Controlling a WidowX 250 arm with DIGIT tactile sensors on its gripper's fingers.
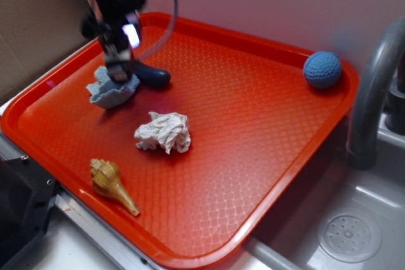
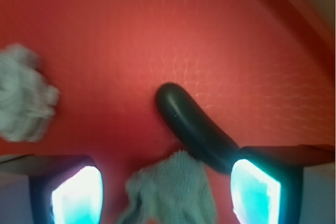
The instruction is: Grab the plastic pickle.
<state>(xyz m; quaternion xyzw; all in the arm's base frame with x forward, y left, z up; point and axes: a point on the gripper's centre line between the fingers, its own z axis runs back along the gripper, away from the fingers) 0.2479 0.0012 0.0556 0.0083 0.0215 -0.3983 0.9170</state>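
plastic pickle (image 2: 195,129): glossy, smooth, dark blackish-green bean shape, lying on the red tray (image 1: 253,112) w/ embossed lattice texture, near the back-left corner. 1 end touches the light blue wrinkly cloth (image 1: 112,92); in the wrist view the same end runs under the right fingertip (image 2: 256,192). gripper (image 2: 167,195): pointing down over cloth & pickle, jaws spread wide, nothing pinched; cloth sits between them. white crumpled cloth (image 1: 164,133) near tray centre; tan ridged seashell (image 1: 112,184), spiral & pointed, at front-left; round blue knitted ball (image 1: 322,69) in the far right corner.
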